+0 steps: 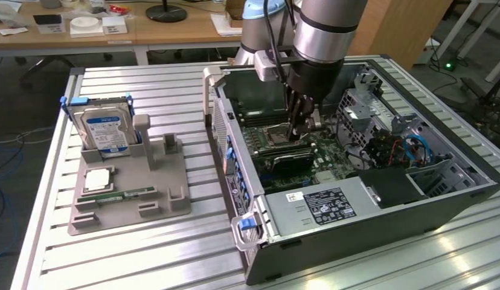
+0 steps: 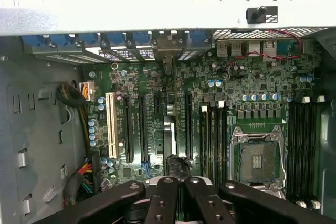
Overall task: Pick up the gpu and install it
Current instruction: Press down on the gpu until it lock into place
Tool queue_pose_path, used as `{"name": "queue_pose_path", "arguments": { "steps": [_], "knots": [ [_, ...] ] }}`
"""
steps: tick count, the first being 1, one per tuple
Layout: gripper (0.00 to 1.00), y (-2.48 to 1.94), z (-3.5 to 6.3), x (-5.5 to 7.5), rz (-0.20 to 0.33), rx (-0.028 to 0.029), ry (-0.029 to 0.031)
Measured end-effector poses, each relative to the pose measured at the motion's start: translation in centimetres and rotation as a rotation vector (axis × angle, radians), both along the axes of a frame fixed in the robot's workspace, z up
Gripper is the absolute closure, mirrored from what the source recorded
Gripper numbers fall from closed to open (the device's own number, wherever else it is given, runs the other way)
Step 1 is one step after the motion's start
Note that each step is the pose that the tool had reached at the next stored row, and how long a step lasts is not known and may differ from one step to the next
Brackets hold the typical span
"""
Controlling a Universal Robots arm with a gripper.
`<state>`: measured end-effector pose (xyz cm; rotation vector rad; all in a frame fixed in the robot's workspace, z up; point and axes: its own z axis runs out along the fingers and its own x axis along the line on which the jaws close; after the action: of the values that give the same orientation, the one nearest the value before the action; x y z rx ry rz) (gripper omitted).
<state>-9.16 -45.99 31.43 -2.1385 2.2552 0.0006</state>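
A: What carries it all?

B: A ribbed metal table (image 1: 153,90).

A: And what sits on it?

B: An open computer case (image 1: 379,223) on the exterior view's right, lying on its side. On the left, a grey holder (image 1: 129,205), apart from the case.

A: Anything in the holder?

B: A hard drive (image 1: 105,130) stands upright at its far end; a green memory stick (image 1: 113,196) lies flat nearer the front.

A robotics lab or workshop: an open grey desktop computer case (image 1: 355,199) lies on a ribbed aluminium worktable (image 1: 137,254), with cluttered wooden desks (image 1: 113,30) at the far side.
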Motion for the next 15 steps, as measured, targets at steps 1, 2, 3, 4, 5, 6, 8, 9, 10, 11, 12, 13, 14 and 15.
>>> {"name": "queue_pose_path", "arguments": {
  "steps": [1,2,3,4,5,6,8,9,10,11,12,13,14,15],
  "knots": [
    [0.89,0.0,0.0,0.0,0.0,0.0,0.0],
    [0.89,0.0,0.0,0.0,0.0,0.0,0.0],
    [0.89,0.0,0.0,0.0,0.0,0.0,0.0],
    [0.89,0.0,0.0,0.0,0.0,0.0,0.0],
    [0.89,0.0,-0.01,0.0,0.0,-0.0002,0.0001],
    [0.89,0.0,-0.04,-0.1,0.0,-0.0002,0.0001],
    [0.89,0.0,-0.18,-0.4,0.0,0.0,0.0],
    [0.89,0.0,-0.25,-0.5,0.001,0.0,-0.0001],
    [0.89,0.0,-0.31,-0.7,0.001,0.0,-0.0001],
    [0.89,0.0,-0.41,-0.9,0.001,0.0,-0.0003],
    [0.89,0.02,-0.51,-1.0,0.001,0.0001,-0.0006],
    [0.89,0.05,-0.63,-1.0,0.001,0.0001,-0.0008],
    [0.89,0.07,-0.75,-1.1,0.002,0.0,-0.0009],
    [0.89,0.09,-0.9,-1.1,0.002,0.0001,-0.001]
  ]
}}
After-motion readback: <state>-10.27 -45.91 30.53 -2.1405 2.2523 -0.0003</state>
